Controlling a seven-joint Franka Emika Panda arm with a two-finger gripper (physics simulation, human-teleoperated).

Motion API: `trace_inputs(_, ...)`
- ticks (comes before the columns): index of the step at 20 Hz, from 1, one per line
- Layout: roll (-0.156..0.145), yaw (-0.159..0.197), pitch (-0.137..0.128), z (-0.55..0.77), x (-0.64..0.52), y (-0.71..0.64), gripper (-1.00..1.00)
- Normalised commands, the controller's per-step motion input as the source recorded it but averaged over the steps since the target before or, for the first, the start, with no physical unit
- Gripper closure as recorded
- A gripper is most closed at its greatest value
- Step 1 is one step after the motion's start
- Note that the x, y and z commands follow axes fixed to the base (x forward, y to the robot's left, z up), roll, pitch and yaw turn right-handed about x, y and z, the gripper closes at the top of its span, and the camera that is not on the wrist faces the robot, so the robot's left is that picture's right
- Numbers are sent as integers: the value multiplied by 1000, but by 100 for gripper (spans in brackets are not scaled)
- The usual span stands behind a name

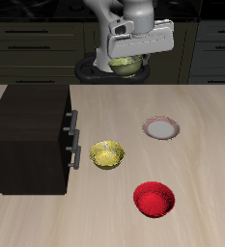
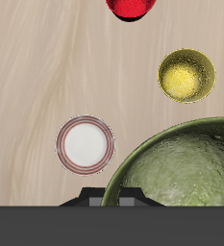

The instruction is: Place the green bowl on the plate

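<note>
Gripper (image 1: 129, 64) is hanging high above the table's back part with the green bowl (image 1: 126, 66) caught between its fingers; in the wrist view the green bowl (image 2: 181, 168) is filling the frame close under the camera, so the jaws are closing narrowly on its rim rather than spreading wide, and the fingertips themselves are showing at the bottom of the view. Seen from the exterior view, the plate (image 1: 162, 127) is lying toward about five o'clock from the bowl, nearer the table's front edge and well apart from it, empty, with the yellow bowl (image 1: 107, 154) and the red bowl (image 1: 154, 199) standing nearer the front still. To do this step well, I judge the arm should be carrying the bowl level across until the plate (image 2: 85, 144) is sitting directly beneath it, then descending straight and slowly, releasing only once the bowl's foot is resting inside the reddish rim. Swinging low risks clipping the plate.
</note>
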Motion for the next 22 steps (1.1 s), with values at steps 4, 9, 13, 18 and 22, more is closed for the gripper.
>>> trace_inputs(4,-2,14,-18,-121,-104,393,100)
trace_inputs(9,14,3,-7,-52,-83,428,100)
trace_inputs(13,40,16,7,-144,-76,495,100)
trace_inputs(18,-9,-3,9,-134,42,165,100)
trace_inputs(22,-26,-19,37,-249,91,-79,100)
